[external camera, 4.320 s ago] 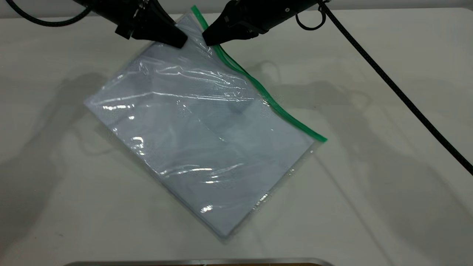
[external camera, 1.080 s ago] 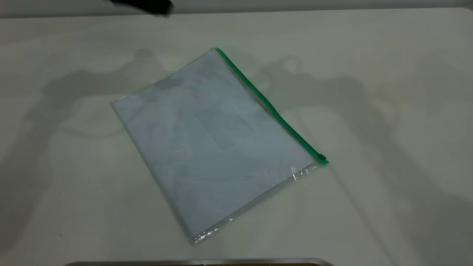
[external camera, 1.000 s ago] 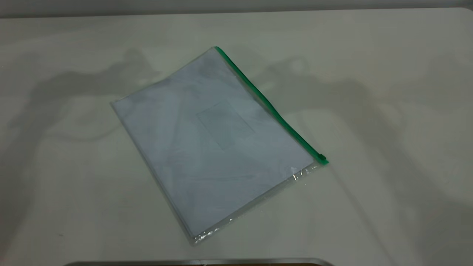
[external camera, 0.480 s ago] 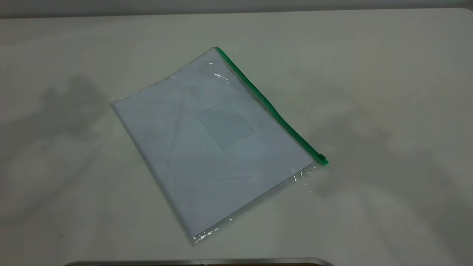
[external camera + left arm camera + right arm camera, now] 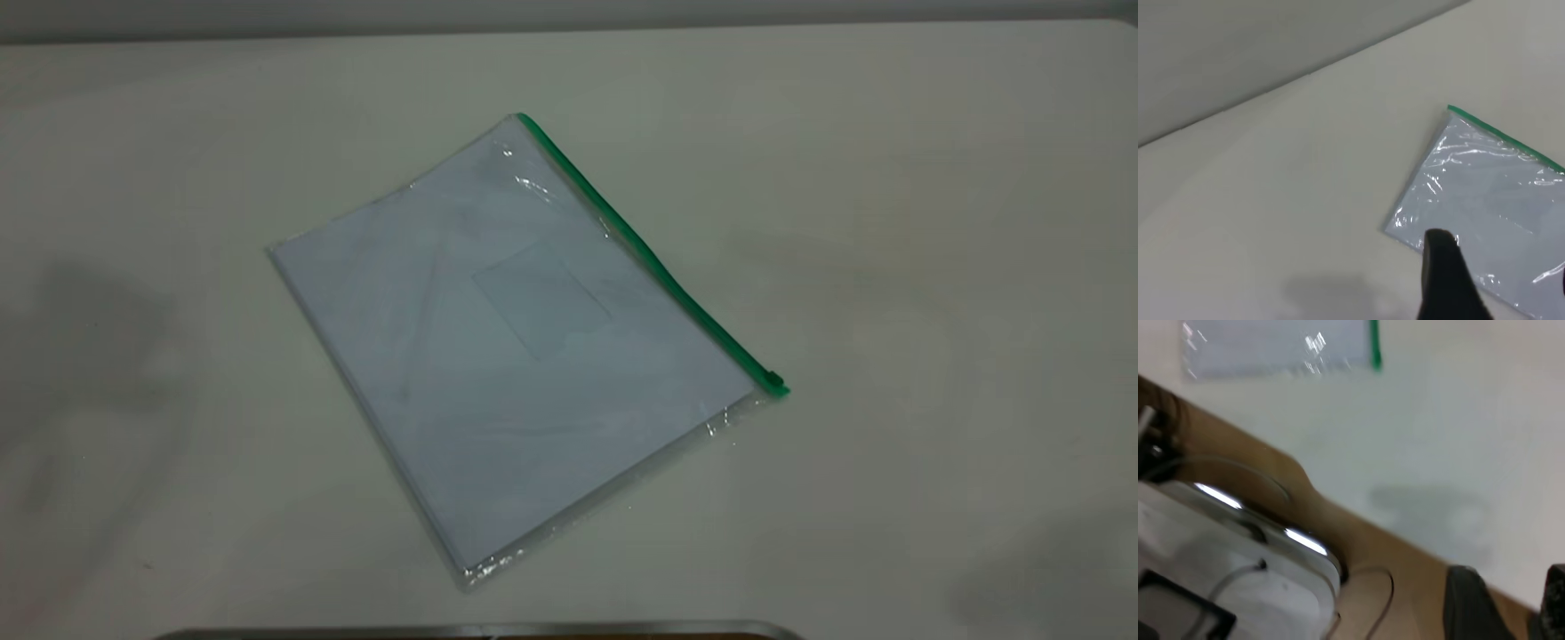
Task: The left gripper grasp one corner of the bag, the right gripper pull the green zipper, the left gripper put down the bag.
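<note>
The bag (image 5: 516, 342) lies flat on the table (image 5: 933, 222), zipper (image 5: 645, 249) along one edge; left gripper (image 5: 1501, 280) and right gripper (image 5: 1508, 603) both open, empty, well clear.

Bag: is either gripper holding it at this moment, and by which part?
Nothing is held. The bag lies flat on the table; the left gripper and right gripper are both clear of it, open.

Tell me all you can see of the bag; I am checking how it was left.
The bag is a flat, clear plastic pouch holding white sheets, with a small clear pocket on its face. The green zipper runs along one long edge, its slider at the near corner. It lies flat and askew on the table; no pincer touches it.
</note>
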